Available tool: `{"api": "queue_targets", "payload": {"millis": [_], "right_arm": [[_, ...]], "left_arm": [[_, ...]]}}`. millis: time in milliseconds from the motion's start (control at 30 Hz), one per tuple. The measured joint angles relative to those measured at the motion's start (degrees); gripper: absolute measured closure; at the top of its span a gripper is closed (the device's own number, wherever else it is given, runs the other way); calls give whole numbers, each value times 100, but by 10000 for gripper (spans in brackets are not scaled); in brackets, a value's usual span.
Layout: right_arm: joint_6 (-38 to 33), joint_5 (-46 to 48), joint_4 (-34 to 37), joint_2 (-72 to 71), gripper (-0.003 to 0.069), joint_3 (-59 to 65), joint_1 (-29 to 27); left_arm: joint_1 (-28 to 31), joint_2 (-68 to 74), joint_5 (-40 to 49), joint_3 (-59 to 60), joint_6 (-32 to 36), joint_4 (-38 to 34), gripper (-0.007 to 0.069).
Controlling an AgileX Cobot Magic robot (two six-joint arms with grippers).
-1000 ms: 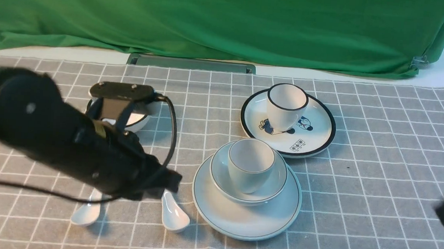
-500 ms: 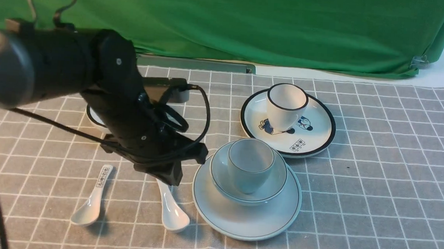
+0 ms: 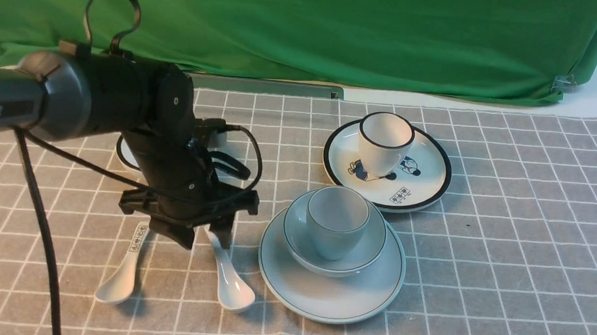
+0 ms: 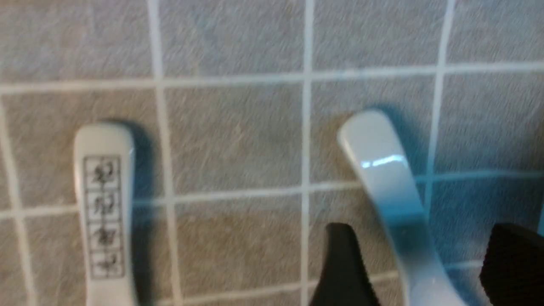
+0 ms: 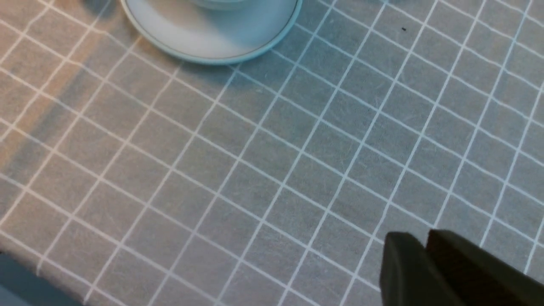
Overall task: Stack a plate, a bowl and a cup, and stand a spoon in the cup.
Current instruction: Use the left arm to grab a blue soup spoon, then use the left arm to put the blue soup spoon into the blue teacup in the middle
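Observation:
The pale grey-green plate (image 3: 358,292) lies on the checked cloth with the matching bowl (image 3: 369,246) in it and the handleless cup (image 3: 336,223) standing in the bowl. The plain white spoon (image 3: 230,276) lies just left of the plate, handle pointing away. My left gripper (image 3: 208,240) is open, pointing down, its fingers either side of the spoon's handle (image 4: 391,187) without touching it. My right gripper (image 5: 418,242) is shut and empty above bare cloth; it is out of the front view. The plate's edge shows in the right wrist view (image 5: 221,46).
A white spoon with printed characters (image 3: 126,266) lies left of the plain one, also in the left wrist view (image 4: 104,204). A black-rimmed picture plate (image 3: 423,181) carries a black-rimmed white cup (image 3: 384,142) behind the stack. A white bowl (image 3: 126,153) is mostly hidden behind my left arm.
My left arm has swung up and turned the gripper downward, lowering it over the plain spoon's handle. The right arm has left the front view. The dishes have not moved.

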Motion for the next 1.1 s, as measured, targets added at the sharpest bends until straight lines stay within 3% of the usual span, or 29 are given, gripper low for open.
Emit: {"api": "queue_targets", "payload": {"millis": [233, 400, 500, 533, 567, 600, 667, 933, 1100], "right_arm": [[-30, -13, 0, 0, 543, 0, 0], [-50, -13, 0, 0, 538, 0, 0], [-76, -1, 0, 0, 536, 0, 0], [-96, 7, 0, 0, 536, 0, 0], [-96, 7, 0, 0, 536, 0, 0], [-112, 17, 0, 0, 536, 0, 0], [-129, 23, 0, 0, 536, 0, 0], [-160, 23, 0, 0, 534, 0, 0], [-160, 23, 0, 0, 533, 0, 2]], "left_arm": [[0, 357, -243, -7, -28, -36, 163], [0, 441, -218, -49, -3, -7, 210], [11, 480, -114, -78, 36, 60, 298], [27, 497, -36, -100, 117, 119, 389], [30, 497, -36, -105, 131, 124, 399], [34, 503, -4, -105, 246, 163, 476], [34, 503, 11, -105, 453, 118, 508], [25, 74, 156, -32, 923, -160, 505], [-29, -836, -249, 10, 1192, -154, 505]]}}
